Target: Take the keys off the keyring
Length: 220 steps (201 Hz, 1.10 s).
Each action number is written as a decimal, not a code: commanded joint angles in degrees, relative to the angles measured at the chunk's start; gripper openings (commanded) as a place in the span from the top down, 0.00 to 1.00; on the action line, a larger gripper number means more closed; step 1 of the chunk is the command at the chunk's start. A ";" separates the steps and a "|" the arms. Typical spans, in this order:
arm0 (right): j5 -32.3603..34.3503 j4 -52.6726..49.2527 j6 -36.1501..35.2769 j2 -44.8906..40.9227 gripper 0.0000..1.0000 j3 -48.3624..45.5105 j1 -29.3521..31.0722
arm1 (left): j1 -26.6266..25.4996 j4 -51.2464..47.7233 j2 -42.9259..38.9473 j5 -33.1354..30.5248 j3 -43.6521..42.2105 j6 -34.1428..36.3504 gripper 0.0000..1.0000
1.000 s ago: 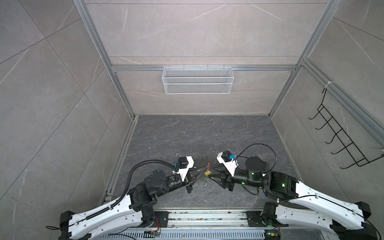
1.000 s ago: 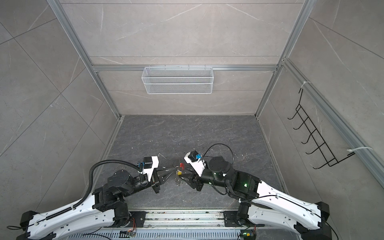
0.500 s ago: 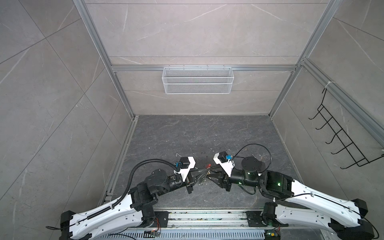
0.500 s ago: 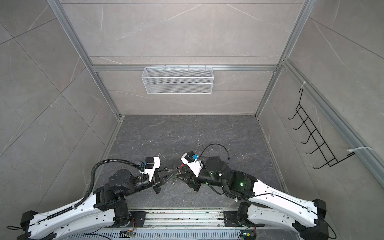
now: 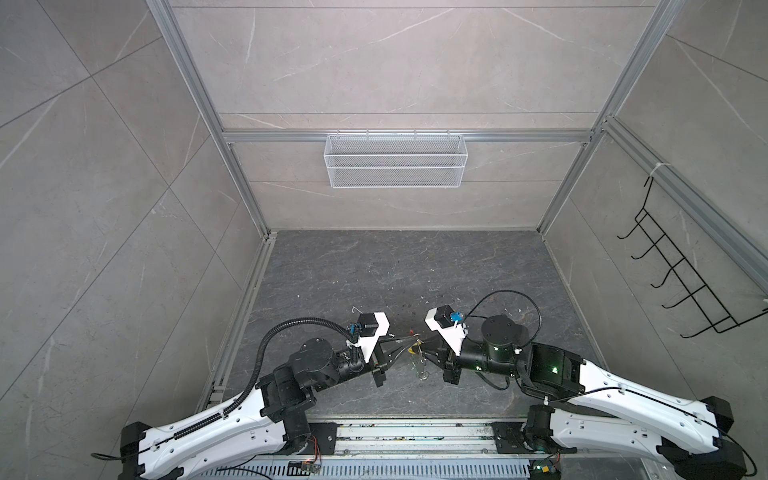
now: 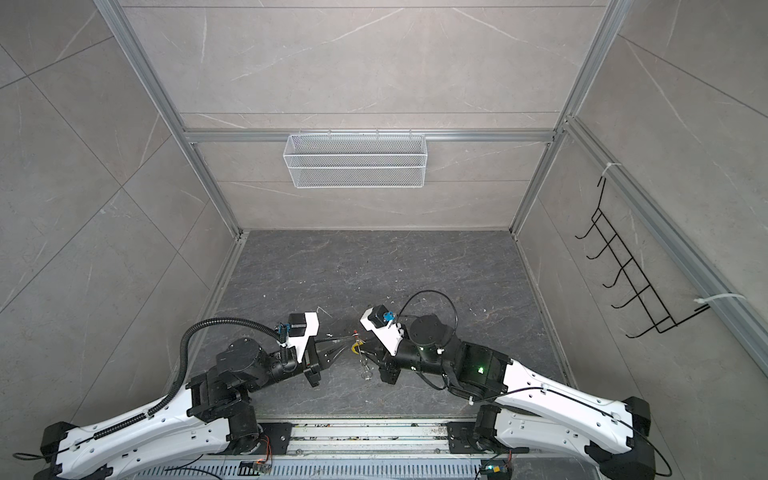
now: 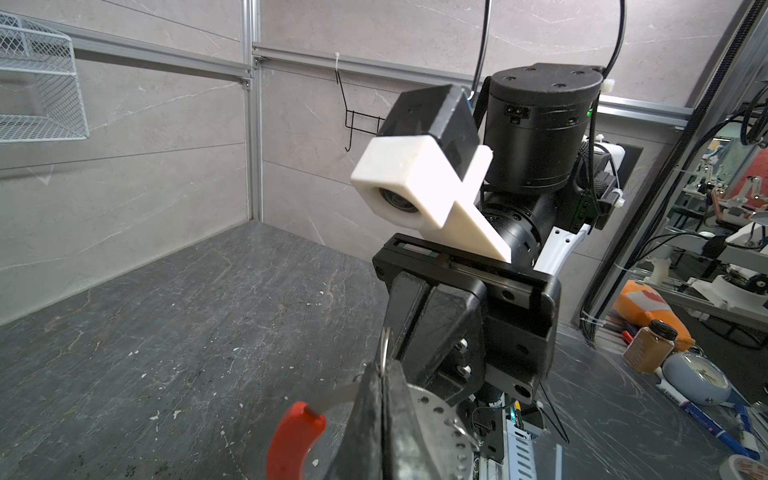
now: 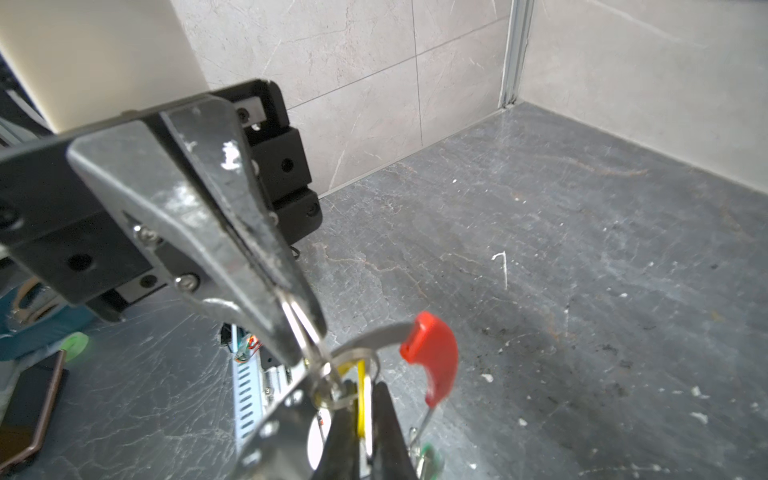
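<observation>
Here, keys (image 5: 421,365) hang lengthwise downward, under keyring (image 8: 432,357).

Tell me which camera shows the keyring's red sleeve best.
Right wrist: the whole red sleeve shows close and unblocked. Left wrist cuts it at the frame edge; both top views give a red speck.

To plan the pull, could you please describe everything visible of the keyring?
The keyring is a thin grey hoop, apparently metal, with a glossy red curved sleeve on one arc. It is held clear of the floor, its grey part pinched in the shut left gripper; the yellow key sits right beside it.
</observation>
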 commanded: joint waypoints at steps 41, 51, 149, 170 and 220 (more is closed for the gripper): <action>-0.81 -2.94 -2.71 -2.28 1.00 -0.13 0.18 | 0.34 1.86 -1.39 6.76 1.81 0.21 1.00; -0.39 -3.69 -3.07 -2.11 1.00 0.35 0.15 | 0.34 1.64 -1.40 7.45 1.90 0.18 1.00; 4.59 -7.98 -4.00 -2.19 1.00 2.87 0.17 | 0.34 -0.08 -3.84 8.34 1.63 0.10 1.00; 5.32 -8.41 -4.13 -1.94 1.00 3.26 0.18 | 0.34 -0.25 -4.03 8.71 1.71 0.10 1.00; 7.51 -10.26 -4.88 -2.02 1.00 4.50 0.18 | 0.34 -1.18 -3.94 9.44 2.11 -0.08 1.00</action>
